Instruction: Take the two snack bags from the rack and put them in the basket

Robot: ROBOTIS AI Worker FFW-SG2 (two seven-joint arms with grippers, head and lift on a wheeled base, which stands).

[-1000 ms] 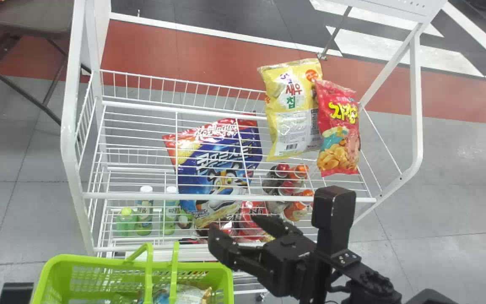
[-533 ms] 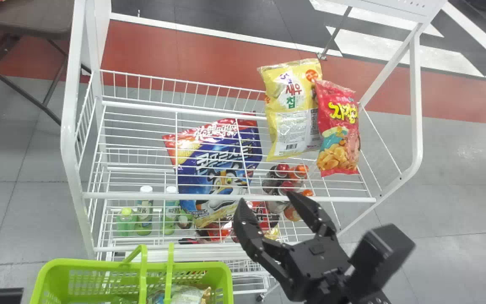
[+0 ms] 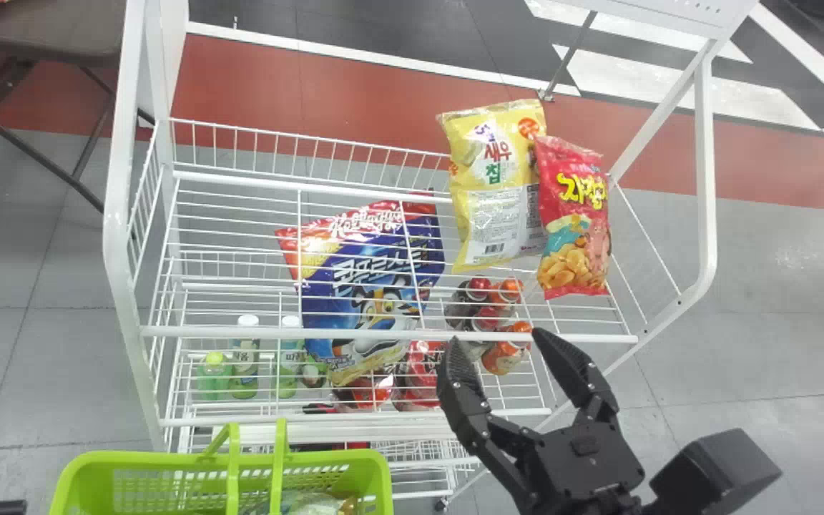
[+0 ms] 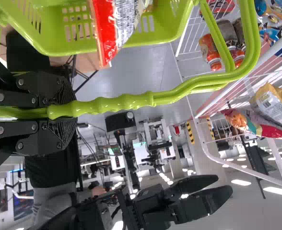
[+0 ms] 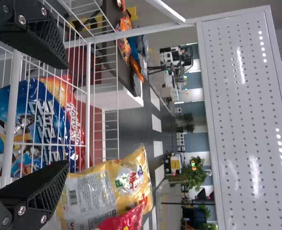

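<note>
My right gripper [image 3: 499,339] stands open near the rack's front rail, nearer to me than the yellow snack bag [image 3: 491,186] and the red snack bag [image 3: 574,214]. Both bags lean side by side at the rack's [image 3: 355,334] right end, the red one overlapping the yellow one's edge. In the right wrist view, nothing is between the fingers of the right gripper [image 5: 66,114]; the yellow bag [image 5: 100,191] lies beyond them. The green basket [image 3: 383,472] is at the bottom left. The left gripper [image 4: 64,111] is shut on its handle [image 4: 131,101].
A blue cereal bag [image 3: 373,286] lies on the rack left of the snack bags. Bottles [image 3: 245,365] and cans [image 3: 505,354] stand on a lower shelf. One bag [image 4: 124,24] is inside the basket. White uprights [image 3: 705,172] flank the rack.
In the head view, the right gripper has swung right and forward to the front rail, its fingers now pointing toward the rack. The basket has shifted slightly toward me.
</note>
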